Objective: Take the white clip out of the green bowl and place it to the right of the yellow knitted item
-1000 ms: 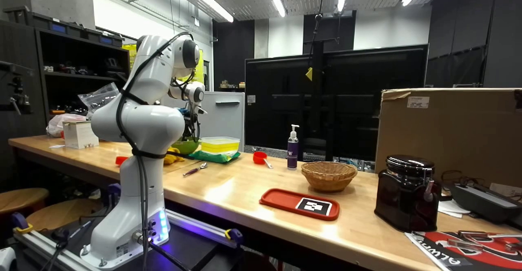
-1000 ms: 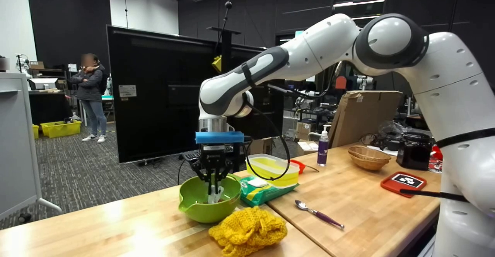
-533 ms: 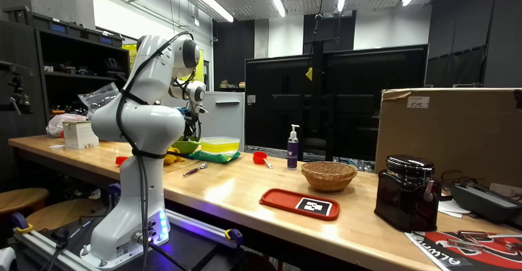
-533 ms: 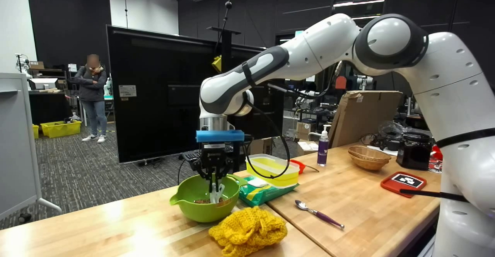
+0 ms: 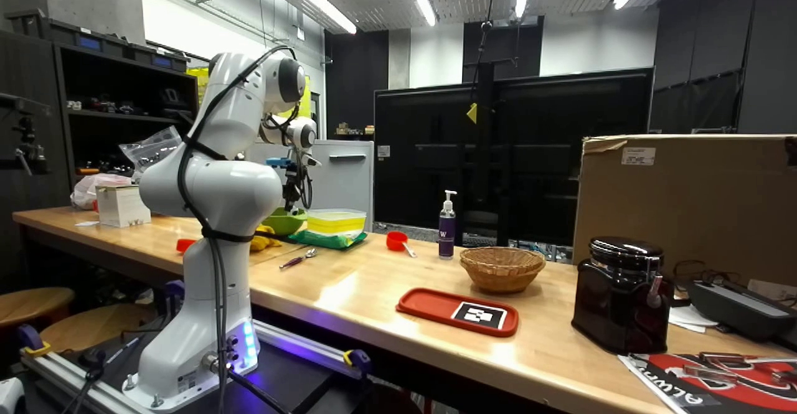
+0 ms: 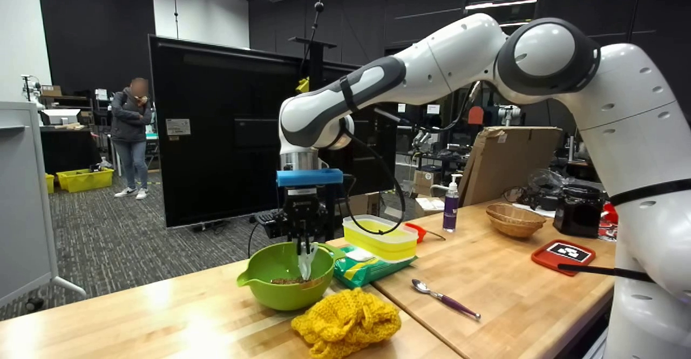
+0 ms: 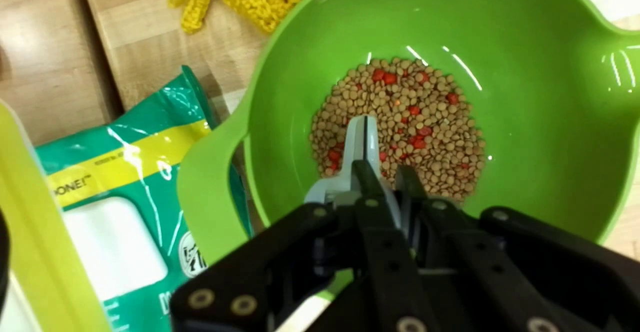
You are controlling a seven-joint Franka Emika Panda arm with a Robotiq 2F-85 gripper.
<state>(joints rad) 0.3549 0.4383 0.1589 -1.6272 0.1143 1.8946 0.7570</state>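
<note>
The white clip point(image 6: 306, 266) is held in my gripper point(image 6: 302, 246), pointing down inside the green bowl point(image 6: 286, 296). In the wrist view my gripper point(image 7: 384, 174) has its fingers nearly together on the clip point(image 7: 356, 145). The clip hangs above brown lentils with red bits in the bowl point(image 7: 525, 137). The fingertips are about level with the bowl's rim in an exterior view. The yellow knitted item point(image 6: 348, 322) lies on the table just beside the bowl; it also shows in the wrist view point(image 7: 255, 0). The arm partly hides the bowl point(image 5: 281, 222) in an exterior view.
A green packet point(image 6: 363, 268) and a yellow-banded container point(image 6: 380, 240) stand beside the bowl's handle. A spoon point(image 6: 445, 300) lies on the table. Farther along are a red scoop point(image 5: 396, 241), pump bottle point(image 5: 446, 230), woven basket point(image 5: 503, 271) and red tray point(image 5: 429, 309).
My gripper has risen with the white clip, lifting it off the lentils. The green bowl shifted slightly and settled, its spout moving left in an exterior view. The knitted item has not moved.
</note>
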